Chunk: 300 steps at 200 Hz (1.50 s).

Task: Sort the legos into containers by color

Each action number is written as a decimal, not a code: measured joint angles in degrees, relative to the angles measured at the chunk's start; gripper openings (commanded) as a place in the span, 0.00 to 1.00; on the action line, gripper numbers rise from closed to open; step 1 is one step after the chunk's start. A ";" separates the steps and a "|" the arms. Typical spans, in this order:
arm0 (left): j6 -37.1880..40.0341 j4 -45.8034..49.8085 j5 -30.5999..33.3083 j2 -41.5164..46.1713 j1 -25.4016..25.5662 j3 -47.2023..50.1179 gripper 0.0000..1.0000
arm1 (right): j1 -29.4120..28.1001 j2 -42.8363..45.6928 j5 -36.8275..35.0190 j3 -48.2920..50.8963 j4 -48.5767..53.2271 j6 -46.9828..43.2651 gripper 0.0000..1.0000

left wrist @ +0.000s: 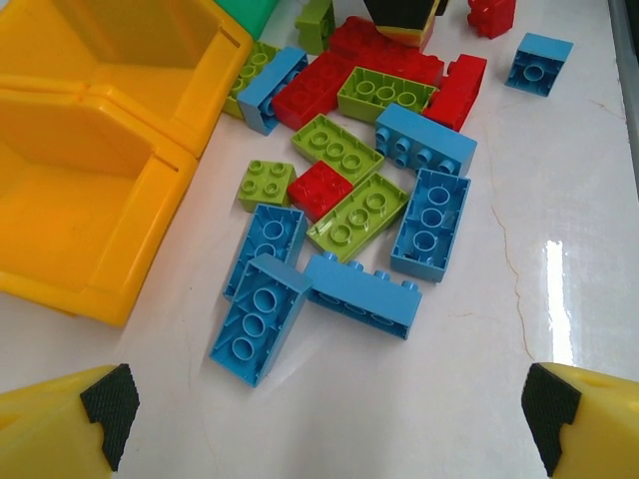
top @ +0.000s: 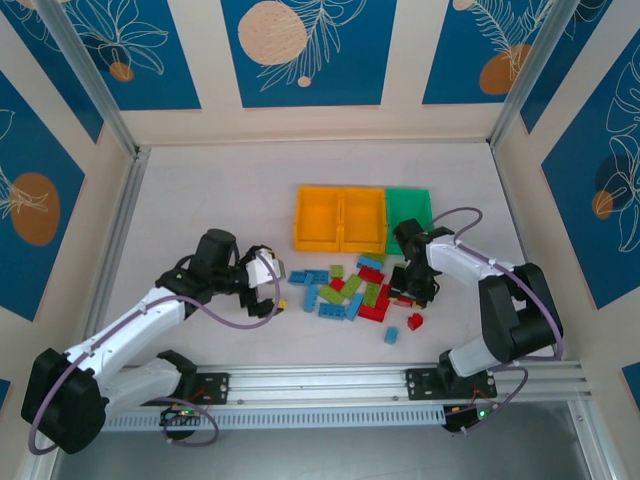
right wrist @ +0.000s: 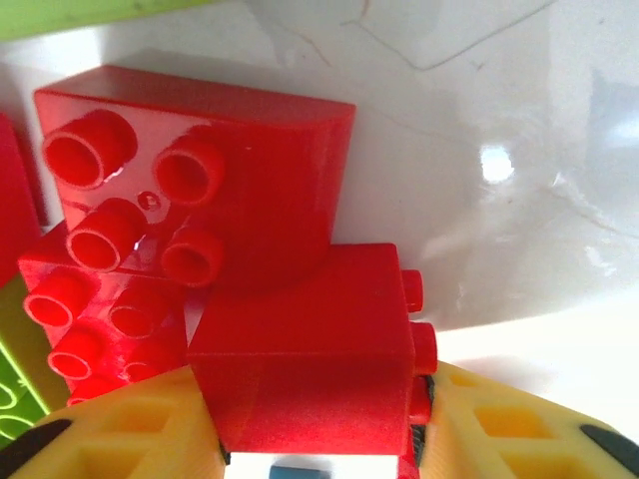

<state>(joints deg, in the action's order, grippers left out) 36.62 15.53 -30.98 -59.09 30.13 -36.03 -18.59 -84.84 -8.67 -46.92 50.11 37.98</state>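
Red brick [right wrist: 300, 349], glossy plastic, clamped at the pile's right edge
From above we see the legos [top: 345, 290] on the tabletop [top: 220, 200], just near of the containers [top: 340, 243]. At the left wrist, the left end effector [left wrist: 329, 419] is spread wide, facing blue bricks [left wrist: 429, 225]. At the right wrist, the right end effector [right wrist: 310, 444] pinches the red brick's smooth flat sides; we judge it light, stiff and slippery.

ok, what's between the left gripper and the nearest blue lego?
Nothing: bare table between the left gripper and the blue lego, seen in left wrist view.
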 measured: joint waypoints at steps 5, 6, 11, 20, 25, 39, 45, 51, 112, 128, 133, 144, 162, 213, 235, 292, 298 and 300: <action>0.00 -0.09 0.13 0.00 0.00 0.00 1.00 | -0.11 0.31 -0.46 0.00 0.02 0.15 0.40; 0.00 -0.11 0.15 0.00 0.00 0.00 1.00 | -0.11 0.33 -0.55 0.00 0.04 0.11 0.40; 0.00 -0.13 0.33 0.00 0.00 0.00 1.00 | -0.11 0.72 -1.25 0.02 0.07 0.28 0.39; 0.00 -0.15 0.68 0.02 0.00 0.00 1.00 | -0.11 1.75 -2.36 0.02 0.33 0.50 0.38; 0.00 -0.17 0.94 0.04 0.00 0.00 1.00 | -0.11 2.75 -3.02 0.02 0.55 0.76 0.37; 0.00 -0.81 1.53 0.15 0.00 0.11 1.00 | -0.11 6.38 -4.63 -0.26 1.57 1.49 0.35; 0.00 -1.29 1.84 0.28 0.00 0.28 1.00 | -0.11 8.35 -5.42 -0.90 2.43 1.79 0.35; -0.04 -1.66 2.12 0.44 0.00 0.42 1.00 | 0.00 10.32 -6.21 -1.95 3.13 2.14 0.34; -0.68 -5.70 5.31 1.33 0.02 1.11 1.00 | 10.01 4.04 -7.28 -23.04 -2.10 0.33 0.33; -1.14 -6.56 6.95 2.25 0.02 1.33 1.00 | 12.02 -4.81 -6.25 -28.92 -4.39 -0.57 0.34; -1.22 -6.88 7.54 2.67 0.02 1.51 1.00 | 12.39 -7.63 -5.84 -30.80 -4.76 -0.76 0.36; -1.62 -7.54 8.85 3.69 0.02 1.92 1.00 | 12.83 -14.19 -4.39 -34.84 -5.60 -0.98 0.39; -2.03 -8.55 10.62 4.96 0.02 2.58 1.00 | 13.05 -21.70 -2.60 -39.39 -6.03 -1.07 0.48; -2.43 -9.92 13.49 5.14 0.02 2.93 1.00 | 13.05 -22.88 -0.85 -41.94 -4.11 -0.28 0.60; -2.67 -10.40 14.19 4.59 0.02 2.99 1.00 | 13.11 -15.32 -0.28 -37.29 -3.78 1.25 0.60; -3.69 -11.28 15.23 3.21 0.02 3.21 1.00 | 7.23 16.33 -1.18 -12.37 7.37 15.04 0.62; -3.74 -11.69 15.21 2.99 0.02 3.21 1.00 | 6.36 18.93 -1.01 -9.86 9.31 16.81 0.63; -3.72 -11.76 15.21 2.89 0.02 3.21 1.00 | 6.16 19.63 -0.87 -9.07 9.94 17.25 0.63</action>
<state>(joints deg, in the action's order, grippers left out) 32.91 3.77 -15.77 -56.21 30.15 -32.82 -12.43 -65.21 -9.54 -55.99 60.05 55.22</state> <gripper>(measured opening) 0.998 0.617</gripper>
